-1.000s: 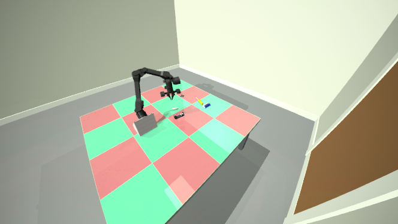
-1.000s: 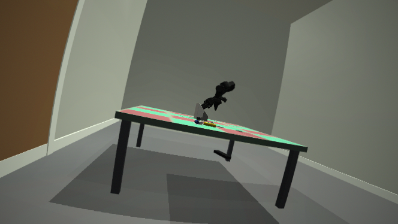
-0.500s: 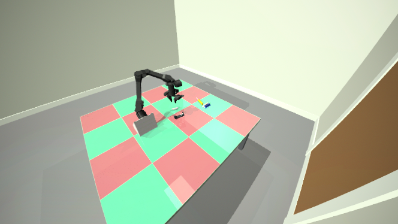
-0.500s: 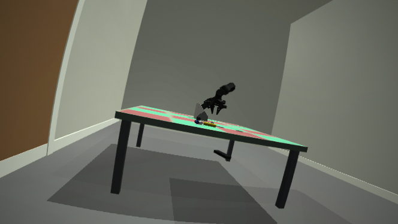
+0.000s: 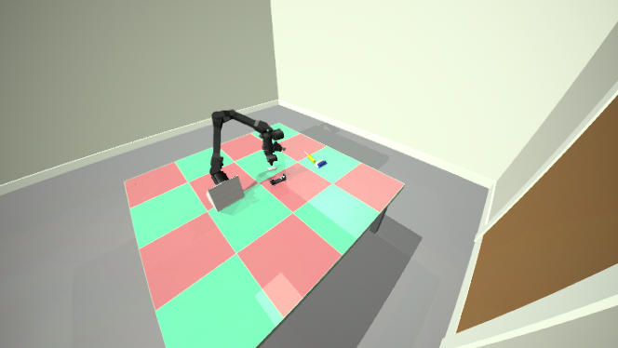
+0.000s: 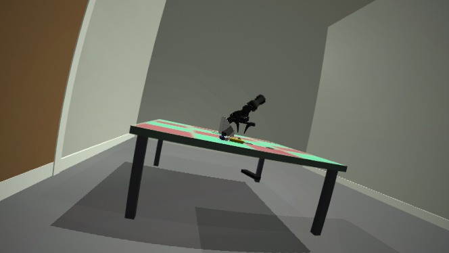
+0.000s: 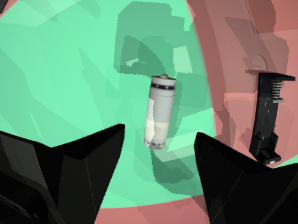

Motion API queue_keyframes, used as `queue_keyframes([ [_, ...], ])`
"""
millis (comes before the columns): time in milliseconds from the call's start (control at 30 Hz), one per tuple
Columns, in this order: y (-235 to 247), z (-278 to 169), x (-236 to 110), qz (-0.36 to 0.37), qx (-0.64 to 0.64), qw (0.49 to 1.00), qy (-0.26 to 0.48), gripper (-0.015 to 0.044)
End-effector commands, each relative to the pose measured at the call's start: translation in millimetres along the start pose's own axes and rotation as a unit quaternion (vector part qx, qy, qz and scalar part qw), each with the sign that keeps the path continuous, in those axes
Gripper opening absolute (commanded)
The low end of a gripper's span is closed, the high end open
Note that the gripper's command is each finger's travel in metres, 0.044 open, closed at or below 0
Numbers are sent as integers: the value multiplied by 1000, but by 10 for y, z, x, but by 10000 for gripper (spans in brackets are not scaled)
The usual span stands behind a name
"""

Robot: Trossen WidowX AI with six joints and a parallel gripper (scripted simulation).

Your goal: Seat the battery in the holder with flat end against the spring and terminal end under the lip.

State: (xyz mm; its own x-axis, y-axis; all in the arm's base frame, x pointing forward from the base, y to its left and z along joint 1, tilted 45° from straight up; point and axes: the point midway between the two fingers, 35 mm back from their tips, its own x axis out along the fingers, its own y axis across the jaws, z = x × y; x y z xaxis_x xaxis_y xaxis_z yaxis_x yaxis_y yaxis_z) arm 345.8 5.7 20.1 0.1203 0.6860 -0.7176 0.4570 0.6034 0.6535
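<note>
Pincer [image 7: 158, 163] about half open, nothing in it, hovering over the bench [image 7: 60, 63]; its two dark fingers fill the lower left and lower right of the wrist view

Step in hand, as I judge it: line up on the battery [image 7: 160, 111] and grasp it. To do it well: come straight down so the fingers straddle the battery across its width, not end to end; grip near mid-length so it hangs level; close gently so it does not roll or squirt out. Note which end is the flat one before lifting, since that end must meet the spring

Battery lies flat on the green square, centre of the wrist view, long axis near vertical in frame, slightly tilted, capped end toward the top. It sits just above the gap between the fingers, apart from both. Holder [image 7: 268, 115] is at right of frame on the red square, roughly parallel to the battery, apart from it, empty as far as I can tell. Top view: battery [image 5: 272, 166] just under the pincer, holder [image 5: 278, 179] just below and right of it
</note>
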Motion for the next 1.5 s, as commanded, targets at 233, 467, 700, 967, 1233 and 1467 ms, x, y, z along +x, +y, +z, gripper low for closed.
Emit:
queue_keyframes([
  [233,0,0,138,1,9,1000,1,231],
  [467,1,1,252,2,9,1000,1,231],
  [700,2,-1,366,2,9,1000,2,231],
  [967,4,-10,494,3,9,1000,2,231],
  [1233,4,-13,517,3,9,1000,2,100],
  [1467,4,-13,517,3,9,1000,2,69],
])
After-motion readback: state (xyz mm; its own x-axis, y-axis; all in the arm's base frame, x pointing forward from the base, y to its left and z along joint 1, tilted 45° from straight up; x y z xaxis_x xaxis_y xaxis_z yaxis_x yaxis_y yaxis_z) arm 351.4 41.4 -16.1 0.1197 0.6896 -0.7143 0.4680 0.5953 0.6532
